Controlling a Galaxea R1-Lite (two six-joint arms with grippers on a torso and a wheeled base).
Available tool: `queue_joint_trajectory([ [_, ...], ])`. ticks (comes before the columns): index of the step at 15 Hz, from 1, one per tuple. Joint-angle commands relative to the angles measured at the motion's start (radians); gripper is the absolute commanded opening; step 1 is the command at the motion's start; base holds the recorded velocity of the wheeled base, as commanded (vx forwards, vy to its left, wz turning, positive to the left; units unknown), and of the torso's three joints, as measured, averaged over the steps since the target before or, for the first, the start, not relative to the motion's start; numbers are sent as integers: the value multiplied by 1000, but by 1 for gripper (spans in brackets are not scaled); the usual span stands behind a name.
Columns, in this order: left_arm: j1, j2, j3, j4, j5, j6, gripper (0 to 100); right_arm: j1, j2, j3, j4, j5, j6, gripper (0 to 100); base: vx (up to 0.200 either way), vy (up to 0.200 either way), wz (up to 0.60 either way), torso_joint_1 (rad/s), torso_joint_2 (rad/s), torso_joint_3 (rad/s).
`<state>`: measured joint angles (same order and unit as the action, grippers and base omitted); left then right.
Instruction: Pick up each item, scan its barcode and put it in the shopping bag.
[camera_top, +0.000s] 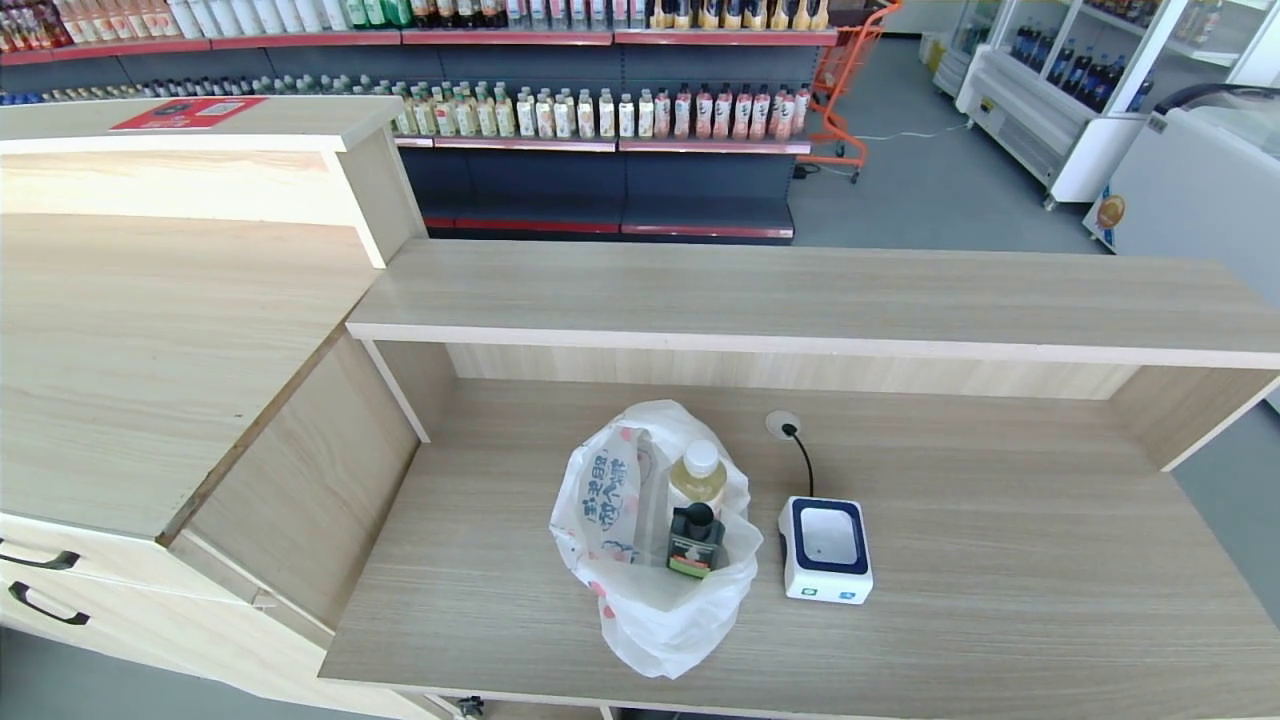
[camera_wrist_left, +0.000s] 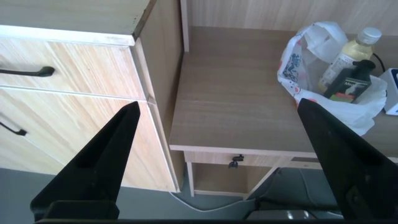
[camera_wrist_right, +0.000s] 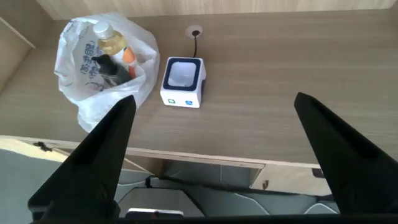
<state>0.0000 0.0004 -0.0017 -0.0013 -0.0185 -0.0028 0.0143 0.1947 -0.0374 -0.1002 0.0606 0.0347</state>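
Observation:
A white plastic shopping bag (camera_top: 640, 580) stands on the wooden counter (camera_top: 1000, 560), holding a pale yellow drink bottle (camera_top: 698, 475) with a white cap and a small dark bottle (camera_top: 696, 540). The white and blue barcode scanner (camera_top: 825, 548) sits just right of the bag, its cable running to a hole at the back. My left gripper (camera_wrist_left: 217, 165) hangs open off the counter's front left edge, the bag (camera_wrist_left: 323, 68) far from it. My right gripper (camera_wrist_right: 214, 165) hangs open in front of the counter, with the bag (camera_wrist_right: 102, 68) and scanner (camera_wrist_right: 182, 82) beyond it. Neither gripper holds anything.
A raised wooden shelf (camera_top: 800, 300) runs behind the counter, and a taller cabinet with drawers (camera_top: 150, 400) stands to the left. Store shelves with bottles (camera_top: 600, 110) and fridges (camera_top: 1100, 90) stand beyond. The counter's right half is bare wood.

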Motion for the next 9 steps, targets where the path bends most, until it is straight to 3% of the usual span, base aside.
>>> queue_joint_trajectory([
  [1,0,0,0,0,0,0,100,-16,-195,37,31,-30,-16,100,0,0,0,0,0,0],
  [8,0,0,0,0,0,0,100,-16,-195,37,88,-50,-29,100,0,0,0,0,0,0],
  [9,0,0,0,0,0,0,100,-17,-195,37,91,-48,-35,0,0,0,0,0,0,0],
])
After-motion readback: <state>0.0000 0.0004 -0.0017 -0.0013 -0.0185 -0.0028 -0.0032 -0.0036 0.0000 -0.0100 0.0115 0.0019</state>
